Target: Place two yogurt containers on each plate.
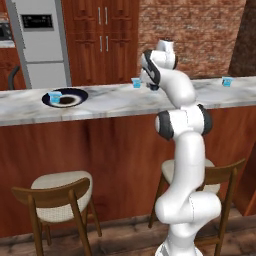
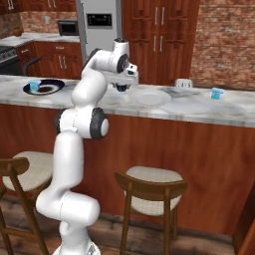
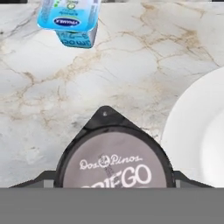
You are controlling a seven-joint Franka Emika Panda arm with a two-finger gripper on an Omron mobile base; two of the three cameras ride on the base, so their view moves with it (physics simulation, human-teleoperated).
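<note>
**Fingers close on a dark cup beside the white plate**

The fingers point(image 3: 43, 180) sit narrowed against both sides of a dark round cup point(image 3: 114, 162), apparently gripping it on the tabletop point(image 3: 131, 65) just beside the white plate point(image 2: 149, 97), probably because it stands closest. 1 yogurt container point(image 1: 55, 96) already rests on the dark plate point(image 1: 82, 94). 2 more wait loose: 1 near the hand point(image 3: 70, 22), 1 far right point(image 2: 216, 93). The white plate is bare.

Light-blue yogurt cup point(image 3: 69, 22) and grey-lidded black cup point(image 3: 114, 157) on beige-veined white marble counter point(image 3: 131, 65); plate point(image 3: 199, 131) pale white.
</note>
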